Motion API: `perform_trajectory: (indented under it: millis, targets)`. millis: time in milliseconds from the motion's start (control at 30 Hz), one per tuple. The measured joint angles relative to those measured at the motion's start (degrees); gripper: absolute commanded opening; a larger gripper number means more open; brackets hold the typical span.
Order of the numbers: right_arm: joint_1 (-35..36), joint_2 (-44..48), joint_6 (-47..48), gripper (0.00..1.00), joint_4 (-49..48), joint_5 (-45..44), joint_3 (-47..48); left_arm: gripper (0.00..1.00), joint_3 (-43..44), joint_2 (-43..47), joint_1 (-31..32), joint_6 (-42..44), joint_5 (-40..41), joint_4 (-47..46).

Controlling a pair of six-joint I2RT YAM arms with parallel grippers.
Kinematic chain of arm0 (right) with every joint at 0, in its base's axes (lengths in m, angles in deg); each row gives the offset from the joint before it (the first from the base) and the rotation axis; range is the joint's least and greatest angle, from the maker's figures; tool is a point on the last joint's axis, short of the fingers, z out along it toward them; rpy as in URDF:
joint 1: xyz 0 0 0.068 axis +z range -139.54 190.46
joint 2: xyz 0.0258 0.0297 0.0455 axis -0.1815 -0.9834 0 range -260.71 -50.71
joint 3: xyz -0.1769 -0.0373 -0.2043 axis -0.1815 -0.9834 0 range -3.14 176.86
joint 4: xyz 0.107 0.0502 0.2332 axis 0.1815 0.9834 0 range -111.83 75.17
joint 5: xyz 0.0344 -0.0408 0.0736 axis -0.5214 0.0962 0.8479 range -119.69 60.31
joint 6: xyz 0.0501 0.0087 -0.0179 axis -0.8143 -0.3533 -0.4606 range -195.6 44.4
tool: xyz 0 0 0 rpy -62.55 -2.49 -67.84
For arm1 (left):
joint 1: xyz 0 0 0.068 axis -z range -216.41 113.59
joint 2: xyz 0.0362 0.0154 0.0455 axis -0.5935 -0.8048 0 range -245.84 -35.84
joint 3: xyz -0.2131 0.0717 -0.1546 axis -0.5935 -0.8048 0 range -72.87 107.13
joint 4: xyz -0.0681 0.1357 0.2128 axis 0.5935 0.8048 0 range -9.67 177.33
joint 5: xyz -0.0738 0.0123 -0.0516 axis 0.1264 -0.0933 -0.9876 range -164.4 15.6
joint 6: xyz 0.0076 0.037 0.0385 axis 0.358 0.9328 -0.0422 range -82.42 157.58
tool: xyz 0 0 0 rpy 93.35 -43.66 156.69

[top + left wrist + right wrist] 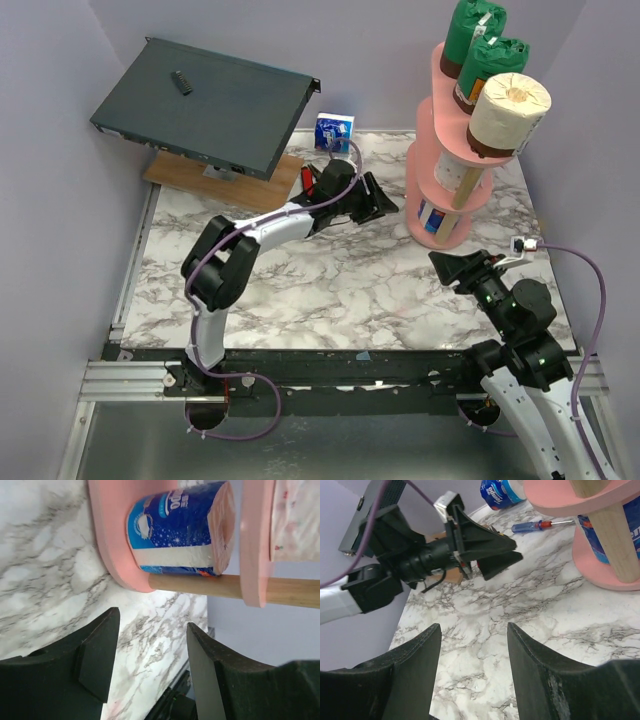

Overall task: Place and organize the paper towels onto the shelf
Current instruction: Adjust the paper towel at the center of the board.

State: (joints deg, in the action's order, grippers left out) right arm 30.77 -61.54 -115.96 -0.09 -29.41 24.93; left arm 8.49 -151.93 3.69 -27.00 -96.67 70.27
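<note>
Beyond left gripper [152, 622], apart: blue-wrapped roll [175, 530] on shelf [107, 530] bottom tier | left gripper released | right gripper [475, 630] released

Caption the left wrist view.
Open, empty jaws face a blue-and-white paper towel roll on the lowest board of the pink shelf.

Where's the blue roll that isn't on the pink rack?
Seen from above, the blue roll sits at the table's far edge, between the grey box and the pink shelf.
</note>
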Motion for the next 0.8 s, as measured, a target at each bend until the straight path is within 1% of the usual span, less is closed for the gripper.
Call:
perform_trajectory:
  millis: [67,167,267,333,367,400,467,500,567,733,800]
  targets:
    - [0.00,-0.09,0.11,0.58,-0.26,0.61,-0.02,0.57,-0.72,3.61,-0.37,3.67,3.54,3.87]
    - [0.00,-0.55,0.26,0.58,-0.61,1.51,-0.07,0.58,0.15,6.21,-0.66,8.68,9.09,8.83]
    - [0.00,-1.55,0.35,0.58,-0.87,2.60,-0.07,0.60,5.33,5.70,-0.76,14.56,16.00,17.46]
    - [0.00,-2.71,0.37,0.57,-1.03,3.39,-0.07,0.62,11.61,3.72,-0.85,18.93,21.09,23.63]
    - [0.00,-3.34,0.42,0.57,-1.09,3.74,-0.07,0.63,13.97,2.80,-0.92,20.20,22.36,25.59]
    - [0.00,-3.98,0.46,0.57,-1.11,4.09,-0.09,0.64,18.71,0.87,-1.01,22.71,25.29,29.09]
    - [0.00,-4.96,0.52,0.57,-1.14,4.57,-0.09,0.66,24.17,-1.88,-1.05,25.55,28.11,32.35]
    - [0.00,-5.25,0.57,0.57,-1.11,4.83,-0.11,0.66,28.22,-3.87,-1.11,27.74,30.56,34.97]
    - [0.00,-5.40,0.74,0.57,-1.14,5.22,-0.24,0.67,32.89,-6.75,-1.25,30.97,33.92,37.83]
    - [0.02,-5.68,0.98,0.57,-1.70,5.86,-0.92,0.68,39.28,-12.37,-1.42,36.94,40.11,43.39]
    - [0.04,-6.08,1.18,0.57,-2.19,6.38,-1.29,0.68,39.69,-13.40,-1.44,38.47,41.42,44.76]
